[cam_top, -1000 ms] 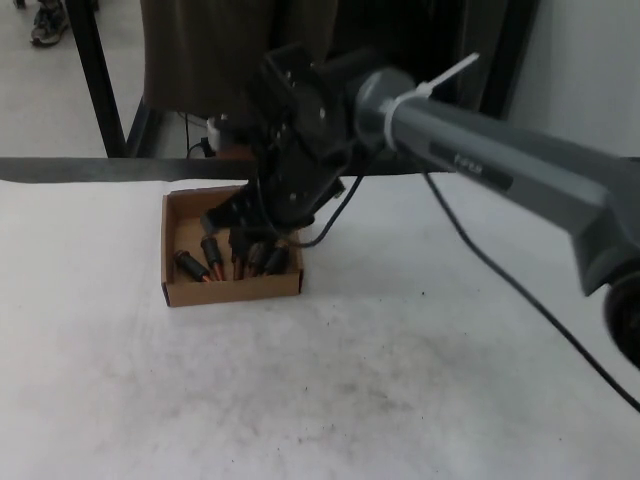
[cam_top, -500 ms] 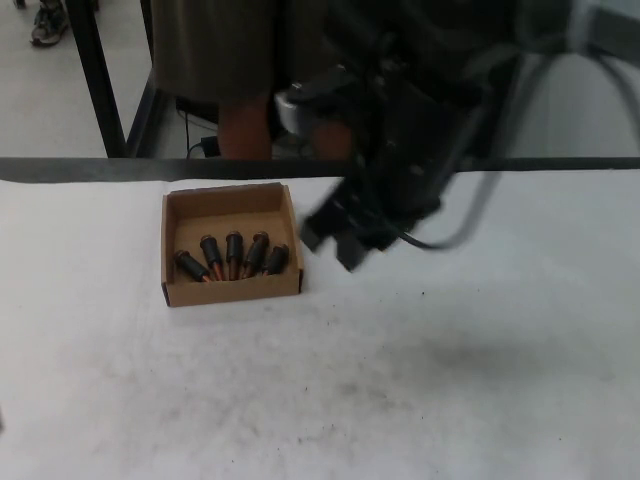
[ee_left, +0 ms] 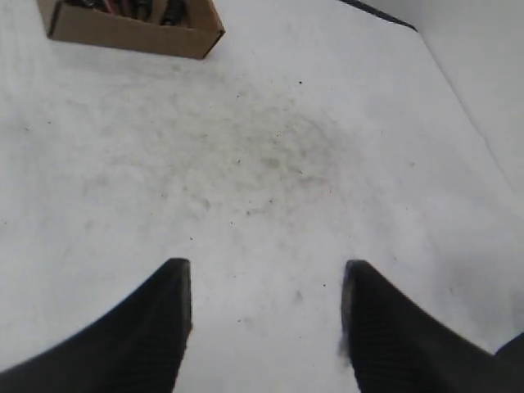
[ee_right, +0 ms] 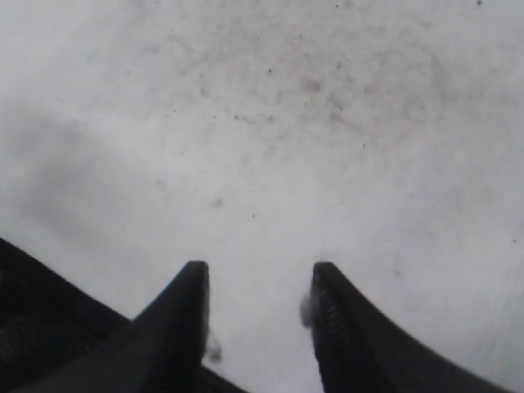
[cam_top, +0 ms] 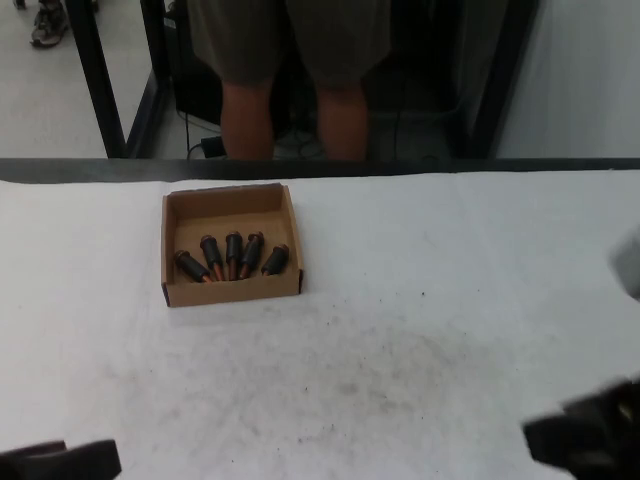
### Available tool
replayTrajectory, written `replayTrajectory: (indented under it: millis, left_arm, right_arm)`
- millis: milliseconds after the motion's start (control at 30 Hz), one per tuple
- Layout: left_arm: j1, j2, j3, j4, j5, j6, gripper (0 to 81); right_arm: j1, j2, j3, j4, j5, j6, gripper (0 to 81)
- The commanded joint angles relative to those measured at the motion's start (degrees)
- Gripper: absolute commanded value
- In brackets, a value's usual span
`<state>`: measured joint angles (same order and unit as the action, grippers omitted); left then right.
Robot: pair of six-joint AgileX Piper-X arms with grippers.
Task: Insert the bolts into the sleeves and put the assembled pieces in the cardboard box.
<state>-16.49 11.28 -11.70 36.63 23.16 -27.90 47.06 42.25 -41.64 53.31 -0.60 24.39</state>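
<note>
No writing, label, number or sign is legible on the cardboard box (cam_top: pixel 232 290) or the bench (cam_top: pixel 430 340).

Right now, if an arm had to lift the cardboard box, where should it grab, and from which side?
Probably the far wall of the cardboard box, coming from above with one finger inside and one outside. The box is open-topped with thin upright walls. The five assembled pieces lie in the near half, so the far half of the floor is bare.
</note>
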Motion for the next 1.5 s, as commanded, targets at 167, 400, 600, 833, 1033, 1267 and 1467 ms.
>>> replayTrajectory:
  millis: [167,400,600,833,1033,1267,1467]
  left_arm:
    - [-0.2,-0.3,8.8,-5.1,5.2,-7.0,43.5]
    - [-0.2,-0.3,11.7,-5.1,6.2,-7.3,43.5]
    - [-0.2,-0.3,11.7,-3.2,3.6,-7.7,43.5]
    - [-0.2,-0.1,11.7,-3.3,2.8,-4.1,43.5]
    - [-0.2,-0.1,11.7,-3.3,2.6,4.4,43.5]
    - [-0.2,-0.1,11.7,-3.4,2.6,4.4,43.5]
    - [-0.2,-0.1,11.7,-3.4,2.6,4.4,43.5]
  right_arm:
    - [1.6,-19.3,13.2,-2.2,2.5,9.3,38.4]
    - [1.6,-24.7,21.5,-5.4,2.9,16.6,38.4]
    - [1.6,-24.7,28.3,-13.5,2.9,17.3,38.4]
    - [1.6,-24.7,35.8,-15.7,0.1,17.3,38.4]
    - [1.6,-24.7,39.1,-15.4,-3.8,17.3,38.4]
    - [1.6,-24.7,41.6,-17.5,-3.1,17.3,38.4]
    - [1.6,-24.7,41.6,-18.3,-3.2,17.3,38.4]
